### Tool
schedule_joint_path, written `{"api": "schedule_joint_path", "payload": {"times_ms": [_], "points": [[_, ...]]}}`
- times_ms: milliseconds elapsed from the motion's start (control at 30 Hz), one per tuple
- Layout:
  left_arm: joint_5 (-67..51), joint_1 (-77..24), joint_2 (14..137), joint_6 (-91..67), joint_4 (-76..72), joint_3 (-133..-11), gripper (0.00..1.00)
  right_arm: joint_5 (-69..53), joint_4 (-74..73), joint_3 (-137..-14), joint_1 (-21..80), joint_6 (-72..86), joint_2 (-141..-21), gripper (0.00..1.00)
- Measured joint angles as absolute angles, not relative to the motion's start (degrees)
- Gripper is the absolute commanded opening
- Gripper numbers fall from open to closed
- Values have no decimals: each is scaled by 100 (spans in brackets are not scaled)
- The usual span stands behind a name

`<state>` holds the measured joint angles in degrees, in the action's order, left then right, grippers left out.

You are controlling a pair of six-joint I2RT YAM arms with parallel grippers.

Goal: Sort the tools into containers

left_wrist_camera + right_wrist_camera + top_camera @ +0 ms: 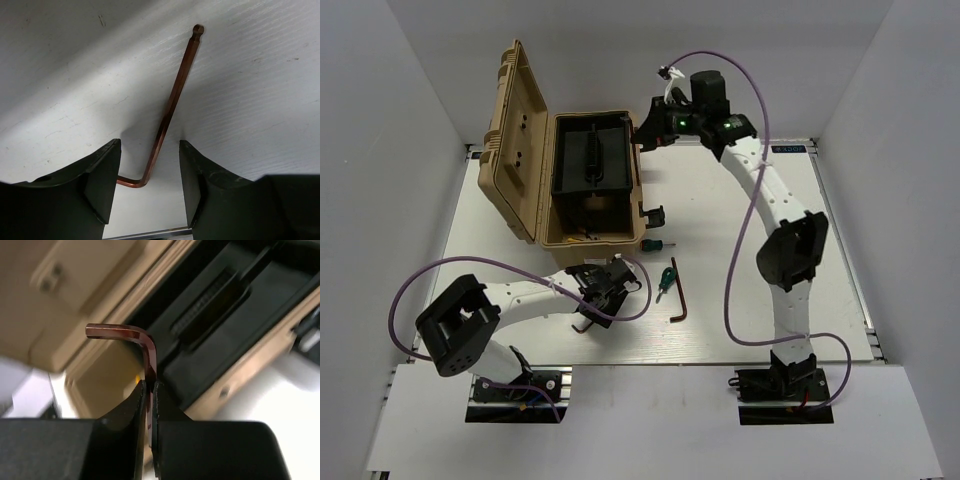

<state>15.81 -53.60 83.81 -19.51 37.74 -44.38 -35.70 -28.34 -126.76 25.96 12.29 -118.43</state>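
The tan toolbox (pixel 542 215) stands open at the back left, lid up, with its black inner tray (pixel 590 155). My right gripper (pixel 643 133) hovers at the box's right rim. In the right wrist view it (pixel 150 386) is shut on a dark red hex key (pixel 146 347), above the tray (pixel 225 315). My left gripper (pixel 592 305) is low over the table; in the left wrist view it (pixel 150 185) is open, with a copper hex key (pixel 172 100) lying between its fingers (pixel 102 185). Two green-handled screwdrivers (pixel 652 245) (pixel 665 281) and a long hex key (pixel 678 295) lie off the box's front right corner.
The toolbox's black latch (pixel 655 215) sticks out at its right side. A spot of yellow (pixel 136 374) shows inside the box bottom. White walls close in the table at the left, back and right.
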Motion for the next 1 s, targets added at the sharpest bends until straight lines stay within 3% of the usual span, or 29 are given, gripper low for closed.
{"api": "schedule_joint_path", "payload": {"times_ms": [267,533,600,633,733,833,1000], "points": [[1581,-5360,8383,-2099,3774,-4440,60,-2875,-1398,-13662,2613,2602,-13325,0],[1590,-5360,8379,-2259,3774,-4438,60,-2757,-856,-13701,2749,2856,-13679,0],[1590,-5360,8379,-2281,3767,-4436,60,-2847,-823,-13666,2799,2851,-13684,14],[1590,-5360,8379,-2296,3756,-4431,60,-2902,-792,-13622,2823,2851,-13684,30],[1581,-5360,8383,-2305,3728,-4429,59,-3085,-768,-13482,2869,2808,-13684,47],[1575,-5365,8392,-2309,3706,-4429,59,-3299,-803,-13432,2893,2764,-13684,51],[1549,-5365,8394,-2316,3671,-4423,56,-3728,-1094,-13227,2744,2484,-13340,48]]}}
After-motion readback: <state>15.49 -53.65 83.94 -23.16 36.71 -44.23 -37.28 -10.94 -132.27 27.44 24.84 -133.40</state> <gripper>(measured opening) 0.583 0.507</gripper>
